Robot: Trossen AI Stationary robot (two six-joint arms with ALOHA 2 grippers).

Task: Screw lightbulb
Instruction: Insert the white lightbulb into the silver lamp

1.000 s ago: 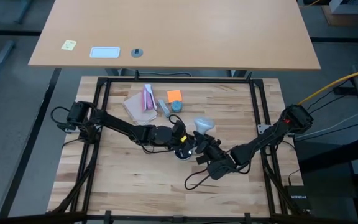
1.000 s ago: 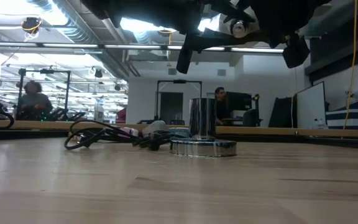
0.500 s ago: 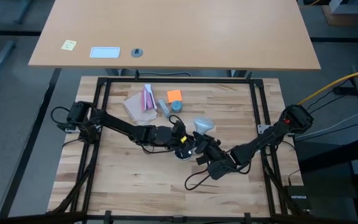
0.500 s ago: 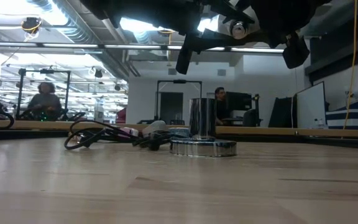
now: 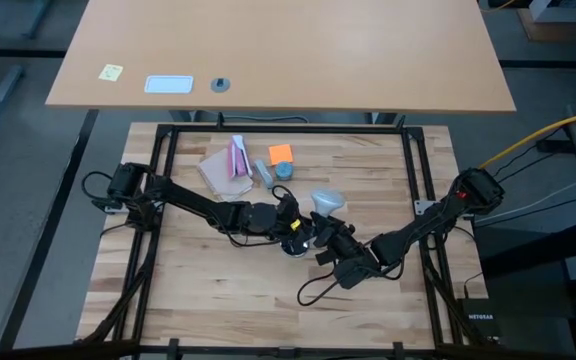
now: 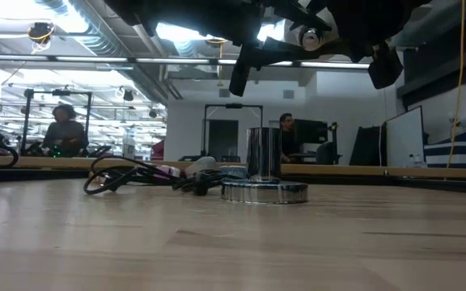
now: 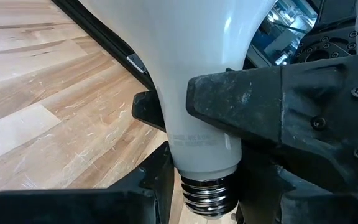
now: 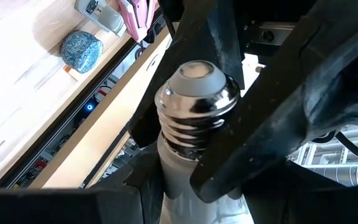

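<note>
White lightbulb [image 7: 191, 74] clamped btwn both pincers, above table.

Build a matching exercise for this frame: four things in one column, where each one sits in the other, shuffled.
Things:
1. lightbulb
2. socket
3. blue-grey round piece
4. yellow note

Places:
A. lying on the far desk
B. raised off the wooden table
C. right next to the orange square
D. standing on the wooden table, below the arms

Pairs: 1-B, 2-D, 3-C, 4-A
</note>
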